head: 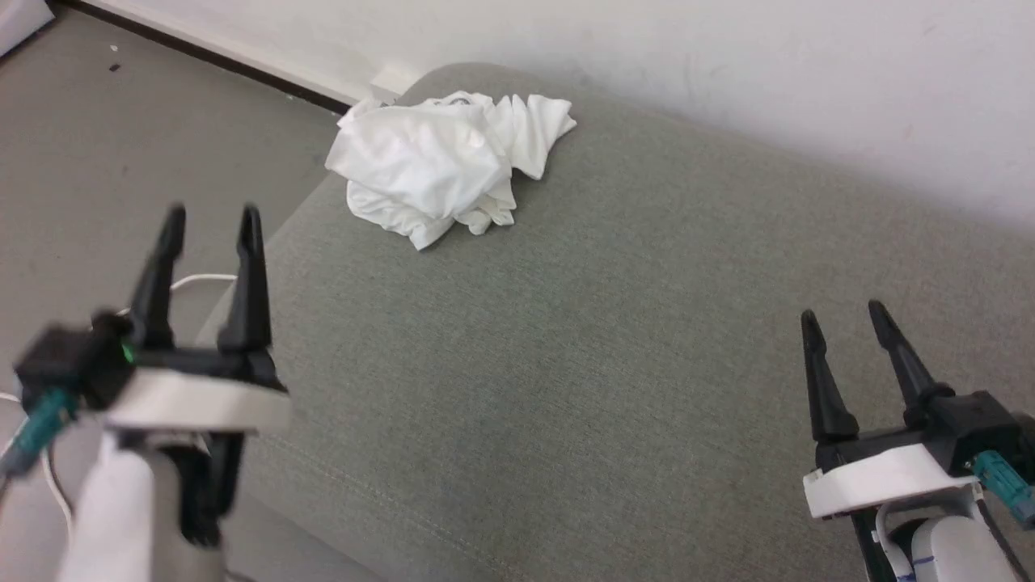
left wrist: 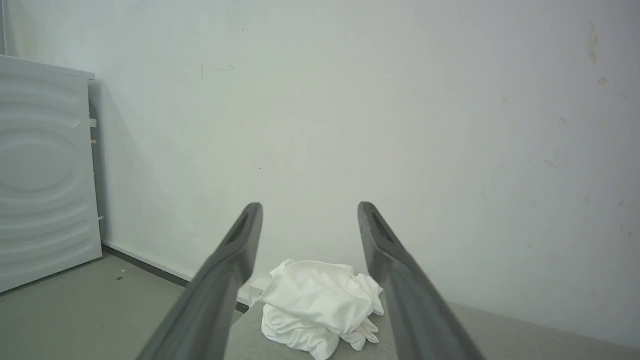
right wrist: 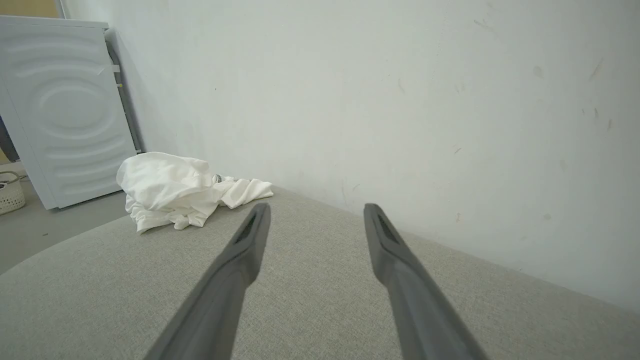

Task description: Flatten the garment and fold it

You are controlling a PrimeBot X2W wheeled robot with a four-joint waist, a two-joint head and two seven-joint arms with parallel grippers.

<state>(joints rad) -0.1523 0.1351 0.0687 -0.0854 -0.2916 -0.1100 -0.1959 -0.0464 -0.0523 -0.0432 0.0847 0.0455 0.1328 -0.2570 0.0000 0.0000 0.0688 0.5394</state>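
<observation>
No text, number or brand can be read in these views. The crumpled garment (head: 441, 166) carries a small dark mark (head: 458, 100) at its far edge, too small and blurred to read as print or label.

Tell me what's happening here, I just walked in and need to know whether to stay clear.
A two-armed robot faces a grey-green cushion. The white garment lies crumpled in a heap near the cushion's far left corner, close to the wall. The left fingers and the right fingers are spread open, hold nothing, and are well short of the garment. Nothing has been flattened or folded yet.
</observation>
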